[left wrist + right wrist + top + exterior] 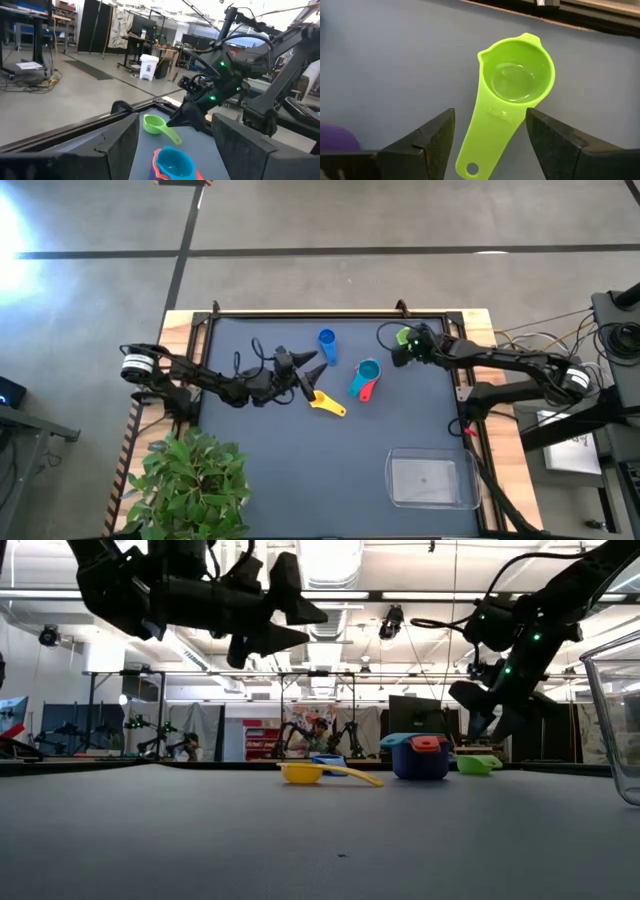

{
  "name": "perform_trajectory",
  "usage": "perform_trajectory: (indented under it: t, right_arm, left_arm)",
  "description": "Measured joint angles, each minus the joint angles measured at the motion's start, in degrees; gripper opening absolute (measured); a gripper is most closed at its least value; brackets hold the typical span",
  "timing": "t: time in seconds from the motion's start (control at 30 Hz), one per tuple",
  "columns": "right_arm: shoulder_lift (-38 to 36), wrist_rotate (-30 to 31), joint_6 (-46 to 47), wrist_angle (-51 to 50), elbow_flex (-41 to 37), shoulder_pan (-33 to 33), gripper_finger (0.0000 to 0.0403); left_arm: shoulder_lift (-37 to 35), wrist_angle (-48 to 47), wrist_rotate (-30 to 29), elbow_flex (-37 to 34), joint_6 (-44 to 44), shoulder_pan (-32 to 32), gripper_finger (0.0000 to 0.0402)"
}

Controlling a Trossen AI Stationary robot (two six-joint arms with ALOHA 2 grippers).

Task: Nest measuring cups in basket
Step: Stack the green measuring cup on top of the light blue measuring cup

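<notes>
A green measuring cup [517,80] sits upright on the dark mat at the far right, also seen in the high view [403,337]. My right gripper [490,130] slants down over it, open, one finger on each side of the cup's handle [485,130] without touching it. A teal cup [367,372] nested in a red one rests mid-table. A blue cup [327,345] and a yellow cup [327,404] lie to its left. My left gripper [305,370] hovers open above the mat near the yellow cup, holding nothing. The clear basket [432,478] stands at the near right.
A potted plant [190,480] stands at the table's near left corner. The mat is framed by a raised black rail [330,313] along the far edge. Bare mat lies between the cups and the basket.
</notes>
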Motion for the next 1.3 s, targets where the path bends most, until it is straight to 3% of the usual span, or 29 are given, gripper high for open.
perform_trajectory:
  t: [0.23,0.7,0.87,1.07,1.3]
  right_arm:
    - [3.7,0.0,7.2,0.0,0.5,0.0,0.0244]
    - [12.3,0.0,7.1,4.8,0.4,0.0,0.0240]
    - [13.0,0.0,6.9,4.3,1.0,0.0,0.0207]
    - [12.0,-0.5,7.3,3.9,1.2,0.0,0.0128]
    - [9.8,-4.5,8.0,3.9,1.2,0.2,0.0123]
  left_arm:
    - [0.0,1.6,0.0,-1.0,-0.3,0.0,0.0232]
    - [0.0,1.6,1.1,-0.7,-0.3,0.0,0.0232]
    - [0.0,1.6,1.1,-0.7,-0.3,0.0,0.0232]
    - [0.0,1.6,1.2,-0.7,-0.3,0.0,0.0232]
    - [0.0,1.6,1.2,-0.7,-0.3,0.0,0.0232]
